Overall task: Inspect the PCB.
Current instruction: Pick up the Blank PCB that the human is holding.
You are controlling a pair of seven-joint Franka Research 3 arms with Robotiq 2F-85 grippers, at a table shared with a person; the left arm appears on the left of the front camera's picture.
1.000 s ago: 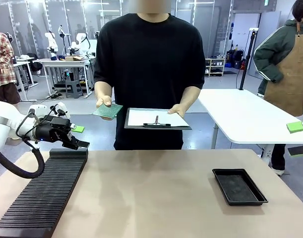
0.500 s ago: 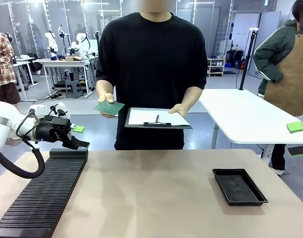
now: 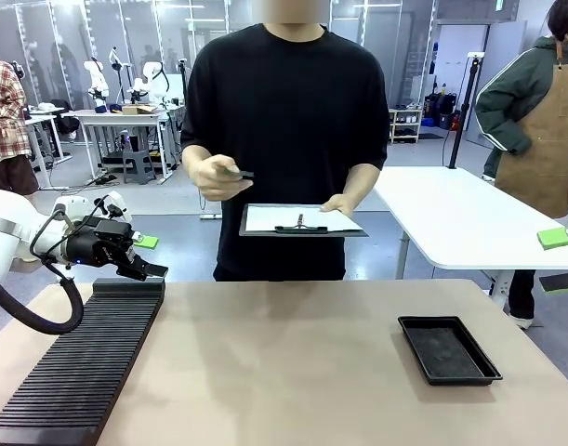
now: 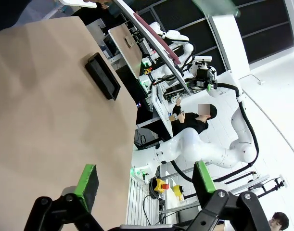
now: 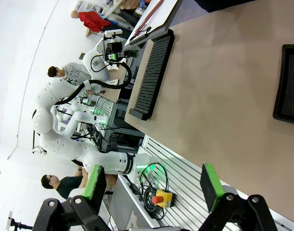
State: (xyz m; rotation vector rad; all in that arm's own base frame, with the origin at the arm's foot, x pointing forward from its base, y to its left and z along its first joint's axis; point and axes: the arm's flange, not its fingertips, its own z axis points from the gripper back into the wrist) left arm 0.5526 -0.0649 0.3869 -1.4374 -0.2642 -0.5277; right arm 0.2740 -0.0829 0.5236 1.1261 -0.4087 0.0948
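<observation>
Across the table a person holds the PCB (image 3: 239, 174) in one raised hand at chest height, tilted so I see it nearly edge-on as a thin dark-green sliver. The other hand holds a dark clipboard (image 3: 302, 221) with white paper. My left gripper (image 3: 150, 256) hovers over the far end of the black slotted rack (image 3: 79, 362), well short of the person. In the left wrist view the left gripper (image 4: 146, 179) is open with nothing between its green pads. My right gripper (image 5: 152, 185) is also open and holds nothing.
A shallow black tray (image 3: 448, 348) lies on the table's right side, also seen as the tray (image 4: 102, 75) from the left wrist. The long rack (image 5: 151, 72) runs along the left edge. A white table (image 3: 460, 218) stands behind on the right.
The person has lifted the PCB from flat beside the clipboard up to chest height and turned it edge-on. The left arm has not moved.
</observation>
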